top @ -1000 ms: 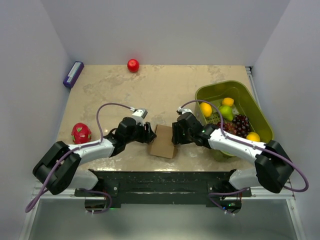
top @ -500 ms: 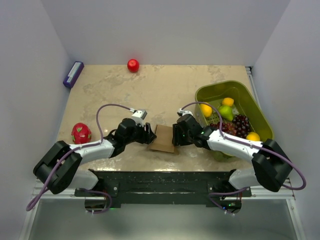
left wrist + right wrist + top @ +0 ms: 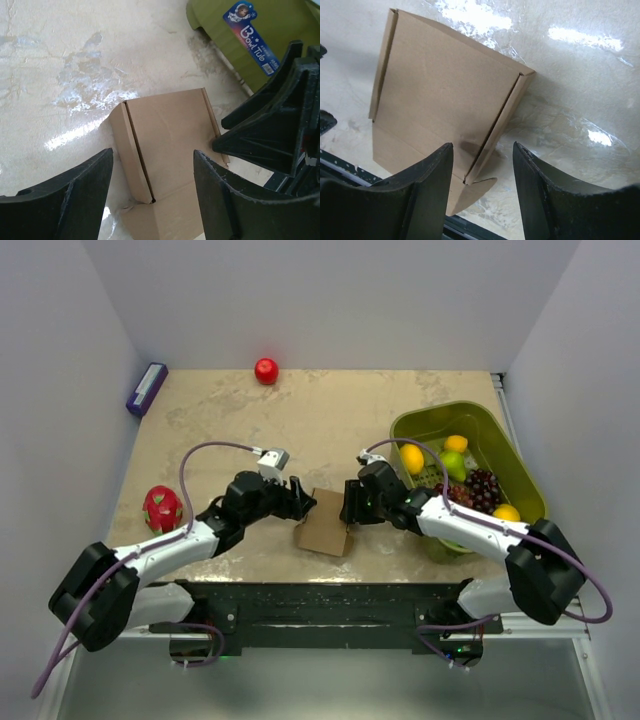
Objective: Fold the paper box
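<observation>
The paper box [image 3: 324,524] is a brown cardboard sheet, partly folded with raised side flaps, lying near the table's front edge between both arms. In the left wrist view the paper box [image 3: 170,135] lies beneath my left gripper [image 3: 152,197], whose jaws stand open over its left flap without holding it. My left gripper [image 3: 301,502] sits at the box's left edge. My right gripper [image 3: 349,506] is at its right edge. In the right wrist view the right gripper [image 3: 482,187] stands open astride the right flap of the box [image 3: 440,95], not closed on it.
A green basket [image 3: 432,420] with several fruits stands right of the box, close behind the right arm. A dragon fruit [image 3: 162,506] lies at the left, a red ball [image 3: 266,370] at the back, a purple box [image 3: 146,388] at the back left corner.
My left gripper's jaws have spread wider and the left arm has drawn back a little from the box's edge. The box's front part tilted up, then came back down. The right arm barely moved.
</observation>
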`<move>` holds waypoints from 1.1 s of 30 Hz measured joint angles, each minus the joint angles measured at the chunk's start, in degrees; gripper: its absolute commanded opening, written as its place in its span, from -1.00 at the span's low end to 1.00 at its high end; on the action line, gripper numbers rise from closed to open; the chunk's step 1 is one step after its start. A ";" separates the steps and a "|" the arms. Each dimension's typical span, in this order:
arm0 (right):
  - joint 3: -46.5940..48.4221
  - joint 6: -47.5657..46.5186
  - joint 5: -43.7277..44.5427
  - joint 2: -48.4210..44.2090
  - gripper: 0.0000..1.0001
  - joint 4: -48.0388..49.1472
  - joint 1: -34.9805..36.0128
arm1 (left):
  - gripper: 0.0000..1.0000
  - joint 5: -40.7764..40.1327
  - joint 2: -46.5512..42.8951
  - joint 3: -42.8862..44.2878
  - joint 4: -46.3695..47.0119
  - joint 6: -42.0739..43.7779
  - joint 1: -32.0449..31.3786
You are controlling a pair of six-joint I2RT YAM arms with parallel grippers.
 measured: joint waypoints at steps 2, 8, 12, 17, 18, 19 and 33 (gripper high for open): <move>-0.04 0.42 -0.63 0.42 -0.01 1.09 -0.46 | 0.41 -0.07 -0.48 0.00 -0.31 -0.04 0.00; -2.73 1.90 -2.71 1.14 -0.22 4.46 -2.03 | 0.42 -0.68 -1.99 0.00 -2.01 -0.87 0.00; -4.96 3.41 -4.31 0.26 -0.44 7.56 -2.73 | 0.43 -1.11 -2.71 0.00 -2.56 -1.31 0.00; -8.48 5.16 -5.18 -2.38 -0.73 10.69 -3.37 | 0.43 -1.40 -2.95 -0.09 -2.56 -1.42 0.00; -9.20 5.62 -5.40 -2.91 -0.76 11.26 -3.63 | 0.43 -1.40 -2.95 -0.24 -2.45 -1.46 0.00; -9.77 5.97 -5.53 -3.39 -0.81 11.65 -3.85 | 0.43 -1.42 -2.95 -0.46 -2.36 -1.55 0.00; -15.67 8.68 -6.71 -6.62 -1.00 18.58 -5.35 | 0.53 0.46 -2.23 -4.61 1.16 -6.40 0.00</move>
